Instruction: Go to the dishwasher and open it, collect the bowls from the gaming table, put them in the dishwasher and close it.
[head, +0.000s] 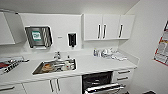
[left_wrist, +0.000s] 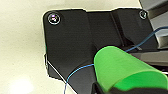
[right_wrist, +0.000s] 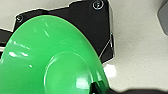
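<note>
Dishwasher (head: 100, 83) open; each end effector seemingly pinching a green bowl (right_wrist: 50, 57) (labels illegible).

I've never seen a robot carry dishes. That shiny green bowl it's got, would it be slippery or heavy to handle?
The green bowl looks glossy, with bright glints, so probably slippery. It seems to be thin plastic, so likely light and stiff rather than fragile. Its rounded underside might rock if set down.

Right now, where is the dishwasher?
In the head view, the dishwasher stands open under the white counter, lower right of the sink, beside the white drawers.
</note>
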